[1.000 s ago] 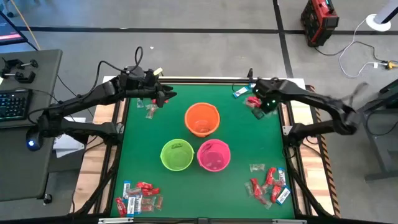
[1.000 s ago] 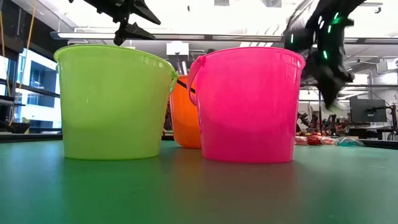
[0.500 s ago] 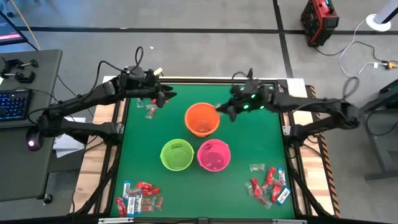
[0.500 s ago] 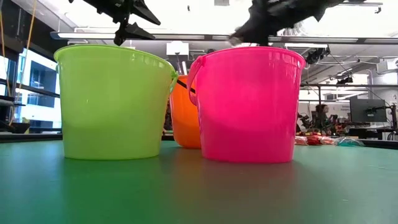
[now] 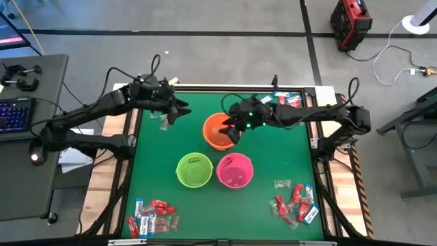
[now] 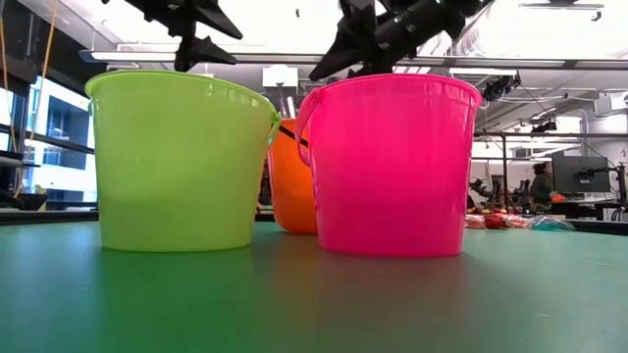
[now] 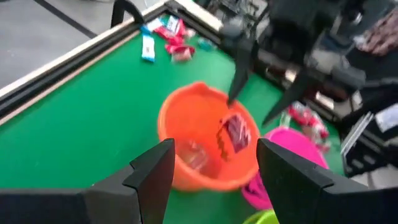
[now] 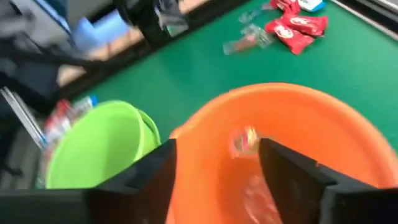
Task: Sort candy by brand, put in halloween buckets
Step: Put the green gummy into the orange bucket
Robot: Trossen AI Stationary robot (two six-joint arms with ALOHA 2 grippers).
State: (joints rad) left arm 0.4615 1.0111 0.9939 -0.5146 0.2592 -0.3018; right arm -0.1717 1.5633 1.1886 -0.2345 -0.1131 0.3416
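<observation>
The orange bucket (image 5: 222, 131) stands at the middle far side of the green table. The lime green bucket (image 5: 194, 169) and hot pink bucket (image 5: 235, 171) stand in front of it. My right gripper (image 5: 231, 130) hangs open over the orange bucket, fingers pointing down into its mouth. In the left wrist view a red candy (image 7: 233, 134) shows inside the orange bucket (image 7: 208, 146), below the right gripper's spread fingers (image 7: 239, 68). My left gripper (image 5: 177, 111) is open and empty above the table, left of the orange bucket, near a clear-wrapped candy (image 5: 164, 121).
Candy piles lie at the front left (image 5: 153, 215), the front right (image 5: 293, 203) and the far right corner (image 5: 285, 101). A clear candy (image 8: 245, 40) and red candies (image 8: 292, 25) lie on the table left of the orange bucket. The table's middle right is bare green.
My right gripper has swung from the far right candy pile toward the table's left and now hangs over the orange bucket.
</observation>
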